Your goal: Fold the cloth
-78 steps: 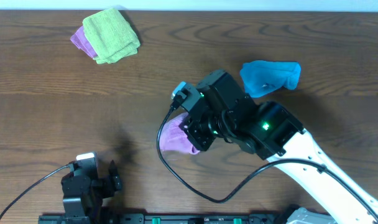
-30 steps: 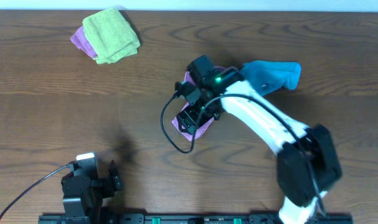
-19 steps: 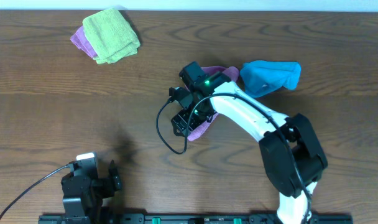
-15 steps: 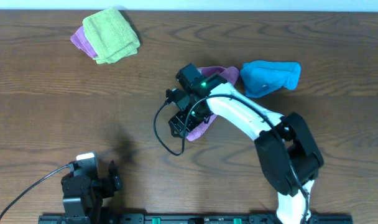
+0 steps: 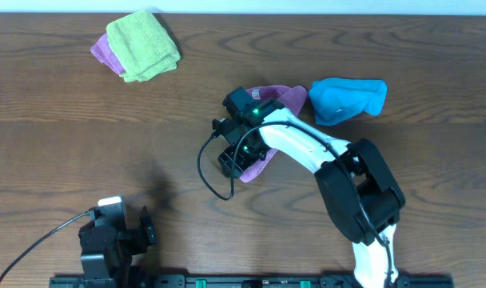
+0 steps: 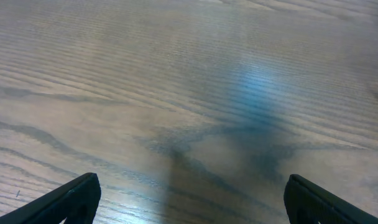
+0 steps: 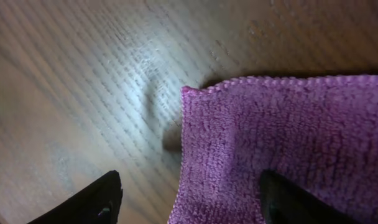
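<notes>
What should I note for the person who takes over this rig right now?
Left pincer: open, empty, over bare table.
Right pincer: open, low over a corner of the purple cloth, holding nothing.
Cloth: mid-table, bunched, partly hidden in the overhead view, beside the blue cloth.
Done: no neat fold visible.
Left: probably grasp that corner, fold over, flatten.

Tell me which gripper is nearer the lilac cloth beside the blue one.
Right. The right gripper is over the cloth, open above its corner; the left gripper sits far off near the table front-left edge.
</notes>
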Tool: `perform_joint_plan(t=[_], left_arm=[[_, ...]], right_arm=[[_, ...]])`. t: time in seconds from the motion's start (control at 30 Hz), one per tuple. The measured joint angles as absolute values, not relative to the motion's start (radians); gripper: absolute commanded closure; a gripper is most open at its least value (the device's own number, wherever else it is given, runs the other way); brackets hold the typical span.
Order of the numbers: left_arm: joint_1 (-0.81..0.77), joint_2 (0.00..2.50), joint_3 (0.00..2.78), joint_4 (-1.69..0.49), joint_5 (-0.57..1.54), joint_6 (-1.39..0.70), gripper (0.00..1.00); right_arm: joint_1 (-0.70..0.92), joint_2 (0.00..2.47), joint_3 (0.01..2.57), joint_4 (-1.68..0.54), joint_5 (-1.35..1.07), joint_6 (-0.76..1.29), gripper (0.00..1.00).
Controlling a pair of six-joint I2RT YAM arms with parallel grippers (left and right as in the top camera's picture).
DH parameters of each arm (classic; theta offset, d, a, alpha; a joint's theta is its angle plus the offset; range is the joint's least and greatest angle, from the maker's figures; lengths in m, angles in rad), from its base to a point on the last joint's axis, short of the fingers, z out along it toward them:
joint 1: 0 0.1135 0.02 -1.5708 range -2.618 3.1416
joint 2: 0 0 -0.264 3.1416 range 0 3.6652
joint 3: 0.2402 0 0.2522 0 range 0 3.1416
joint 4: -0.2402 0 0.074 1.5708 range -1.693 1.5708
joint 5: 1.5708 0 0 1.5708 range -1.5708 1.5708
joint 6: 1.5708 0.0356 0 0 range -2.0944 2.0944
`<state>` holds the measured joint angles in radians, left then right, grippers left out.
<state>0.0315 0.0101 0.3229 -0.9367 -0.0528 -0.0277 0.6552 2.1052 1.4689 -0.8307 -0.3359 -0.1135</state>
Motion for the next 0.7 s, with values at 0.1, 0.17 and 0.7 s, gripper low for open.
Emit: perform_joint_plan(t=[0.1,0.17,0.7], left_arm=[[0.031,0.010,0.323,-0.937,-0.053,-0.028,0.05],[0.031,0.010,0.323,-0.937,-0.053,-0.028,0.05],[0.031,0.010,0.323,-0.937,-0.053,-0.028,0.05]], right_arm=[[0.657,2.106,1.469,-0.821,-0.315,-0.113,0.28],[0.657,2.106,1.469,-0.817,-0.307,-0.112,0.20],[0.675,2.106,1.476,-0.783,-0.244,-0.115,0.18]])
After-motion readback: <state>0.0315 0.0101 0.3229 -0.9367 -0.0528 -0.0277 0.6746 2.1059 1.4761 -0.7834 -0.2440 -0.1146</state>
